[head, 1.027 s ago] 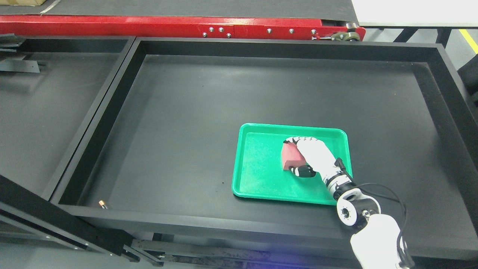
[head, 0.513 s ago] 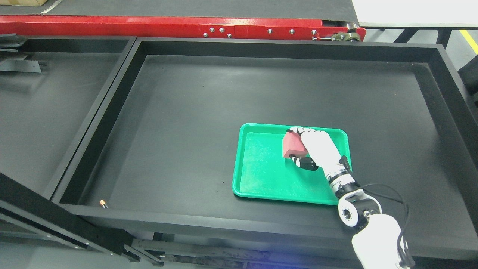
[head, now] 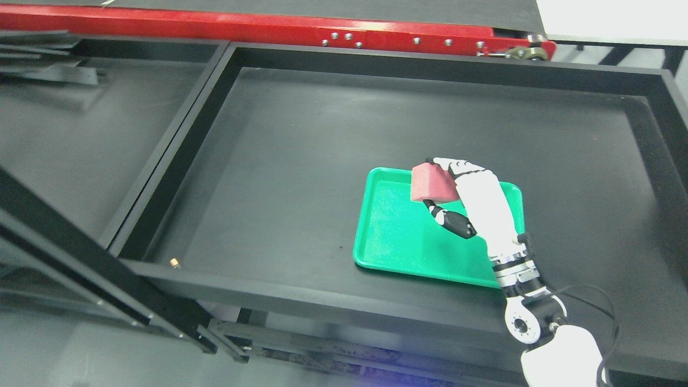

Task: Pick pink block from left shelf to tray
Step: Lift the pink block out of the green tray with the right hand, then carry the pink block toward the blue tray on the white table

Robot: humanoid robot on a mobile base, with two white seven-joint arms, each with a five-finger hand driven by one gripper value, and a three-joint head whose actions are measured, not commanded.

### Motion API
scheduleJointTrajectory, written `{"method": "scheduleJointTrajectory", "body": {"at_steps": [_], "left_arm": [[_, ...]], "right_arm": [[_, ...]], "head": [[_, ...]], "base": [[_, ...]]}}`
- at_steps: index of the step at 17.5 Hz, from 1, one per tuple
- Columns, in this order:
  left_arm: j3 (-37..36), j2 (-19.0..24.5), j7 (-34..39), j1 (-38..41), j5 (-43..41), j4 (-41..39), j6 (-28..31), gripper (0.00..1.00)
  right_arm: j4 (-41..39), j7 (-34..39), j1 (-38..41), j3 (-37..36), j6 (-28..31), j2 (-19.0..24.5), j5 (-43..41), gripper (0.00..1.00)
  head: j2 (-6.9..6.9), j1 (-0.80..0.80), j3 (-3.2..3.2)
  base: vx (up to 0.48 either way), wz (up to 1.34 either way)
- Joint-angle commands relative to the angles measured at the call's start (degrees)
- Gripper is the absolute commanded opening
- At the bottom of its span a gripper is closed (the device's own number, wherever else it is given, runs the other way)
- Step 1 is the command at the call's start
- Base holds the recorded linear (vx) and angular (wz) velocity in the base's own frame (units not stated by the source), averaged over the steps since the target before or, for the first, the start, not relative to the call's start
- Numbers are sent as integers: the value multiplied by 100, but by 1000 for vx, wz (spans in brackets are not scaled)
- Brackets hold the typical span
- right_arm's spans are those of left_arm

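Observation:
A pink block (head: 428,184) is held off the floor of the green tray (head: 395,239), over the tray's far edge. My right hand (head: 436,183) is shut on it, with the white fingers over the top and the dark thumb under the near side. The right arm comes up from the lower right corner and crosses the tray's right side. The tray lies on the floor of a big black bin (head: 322,301), right of its middle. No left arm shows.
A second black compartment (head: 80,140) lies to the left behind a dividing wall. A red beam (head: 215,29) runs along the back. A small brass piece (head: 174,263) sits at the bin's near left corner. A black frame bar (head: 80,252) slants across the lower left.
The right hand has lifted the pink block from the tray's floor and carried it up towards the tray's far edge. The whole picture has also shifted, so the camera moved.

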Motion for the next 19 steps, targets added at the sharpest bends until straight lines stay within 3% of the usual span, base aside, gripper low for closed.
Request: {"method": "scheduleJointTrajectory", "body": {"at_steps": [1,8,19], "left_arm": [[0,100,5,-167,0,-100,-2,100],[0,100,5,-175,0,-100,-2,100],[0,100,5,-167,0,-100,-2,100]], "right_arm": [[-835,-205,266,-352,-97,-100,-415,4],[-835,-205,503,-343,-97,-100,-591,4],[-782,-187,547,-343,-97,-100,-661,4]], "head": [[0,0,0],[0,0,0],[1,0,0]], "base": [[-108,311],[-116,528],[-193,929]]}}
